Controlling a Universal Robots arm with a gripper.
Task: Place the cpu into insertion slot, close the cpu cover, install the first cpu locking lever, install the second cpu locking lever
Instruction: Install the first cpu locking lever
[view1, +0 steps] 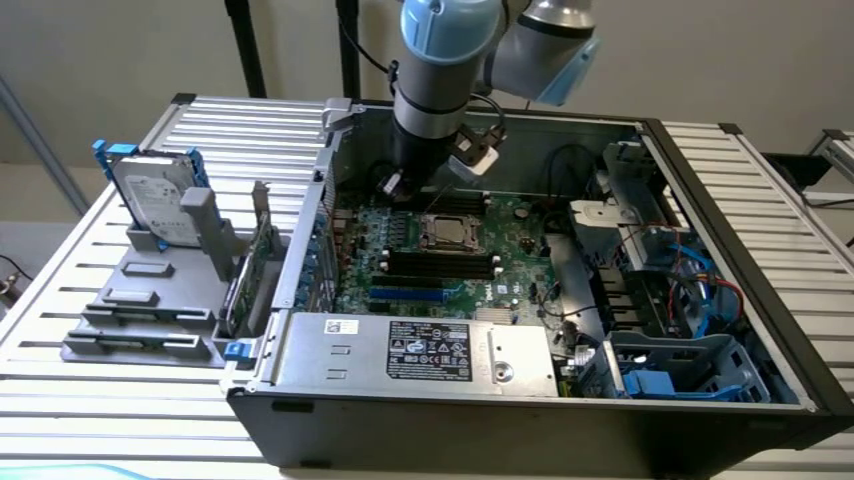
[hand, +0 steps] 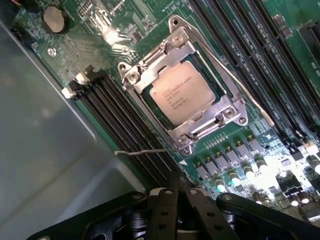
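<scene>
The cpu (hand: 182, 99) lies flat, silver face up, in the insertion slot (hand: 149, 113), framed by the lowered cpu cover (hand: 166, 60). The gripper (hand: 178, 183), closed tight and empty, hovers near a thin lever (hand: 145, 151) that juts sideways.

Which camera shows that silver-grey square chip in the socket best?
The wrist view: the silver-grey square chip sits close up, framed by the thin silver metal cover, its printed lettering visible. The exterior view shows the chip as a tiny pale square on the green circuit board.
</scene>
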